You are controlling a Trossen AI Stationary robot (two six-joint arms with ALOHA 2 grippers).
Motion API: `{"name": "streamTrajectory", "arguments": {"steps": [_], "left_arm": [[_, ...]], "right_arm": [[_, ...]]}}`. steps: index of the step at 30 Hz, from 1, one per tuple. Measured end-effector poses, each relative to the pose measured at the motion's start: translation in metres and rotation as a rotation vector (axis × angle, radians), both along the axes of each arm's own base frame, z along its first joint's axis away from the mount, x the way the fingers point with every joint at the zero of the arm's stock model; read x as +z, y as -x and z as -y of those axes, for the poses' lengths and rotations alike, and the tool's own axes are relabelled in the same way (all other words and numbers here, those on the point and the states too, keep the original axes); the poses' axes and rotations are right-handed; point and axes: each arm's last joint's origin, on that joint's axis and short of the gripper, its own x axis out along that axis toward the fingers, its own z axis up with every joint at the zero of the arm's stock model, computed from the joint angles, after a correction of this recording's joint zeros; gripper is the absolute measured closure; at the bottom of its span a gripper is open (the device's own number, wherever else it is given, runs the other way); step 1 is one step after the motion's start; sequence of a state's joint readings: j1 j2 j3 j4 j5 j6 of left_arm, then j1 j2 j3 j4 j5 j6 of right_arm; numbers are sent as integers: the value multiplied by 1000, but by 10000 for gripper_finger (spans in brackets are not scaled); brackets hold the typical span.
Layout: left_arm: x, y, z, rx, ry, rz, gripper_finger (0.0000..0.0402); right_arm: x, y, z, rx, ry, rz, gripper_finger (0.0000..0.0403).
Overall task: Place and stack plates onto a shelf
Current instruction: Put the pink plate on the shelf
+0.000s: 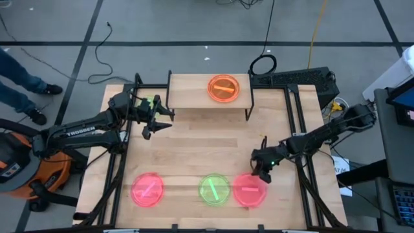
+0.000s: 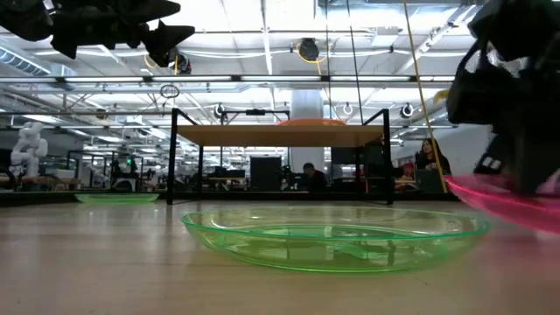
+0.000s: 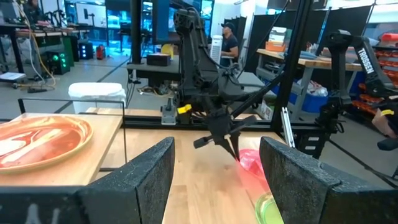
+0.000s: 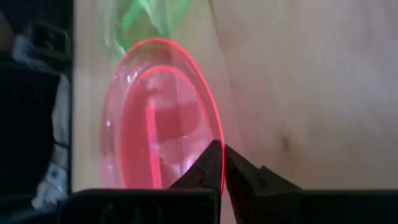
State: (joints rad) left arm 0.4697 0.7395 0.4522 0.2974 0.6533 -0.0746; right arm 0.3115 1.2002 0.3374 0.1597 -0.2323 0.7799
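My right fingers (image 4: 221,165) pinch the pink plate's (image 1: 249,190) rim, lower right of the high view. Left fingers (image 1: 150,122) spread, hovering left of the shelf (image 1: 194,92).

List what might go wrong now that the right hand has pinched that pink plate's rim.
1. The right hand grips only the thin rim of the pink plate, so the plate may slip or tilt when lifted.
2. The green plate sits right beside it and might get nudged.
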Motion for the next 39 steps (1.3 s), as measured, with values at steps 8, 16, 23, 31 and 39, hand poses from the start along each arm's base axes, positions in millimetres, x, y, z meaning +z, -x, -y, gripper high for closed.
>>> {"name": "streamTrajectory", "arguments": {"steps": [8,16,23,31,39], "left_arm": [[0,-1,3,-19,3,-1,160],[0,-1,3,-21,0,3,160],[2,-1,3,-21,-3,18,160],[10,3,2,-1,14,40,160],[40,26,-7,121,-76,73,160]], "right_arm": [[15,-6,13,-5,-64,114,403],[48,-9,35,-92,-67,389,403],[83,-25,63,-166,66,581,403],[146,-65,107,-269,303,713,403],[178,-97,178,-444,460,614,403]]}}
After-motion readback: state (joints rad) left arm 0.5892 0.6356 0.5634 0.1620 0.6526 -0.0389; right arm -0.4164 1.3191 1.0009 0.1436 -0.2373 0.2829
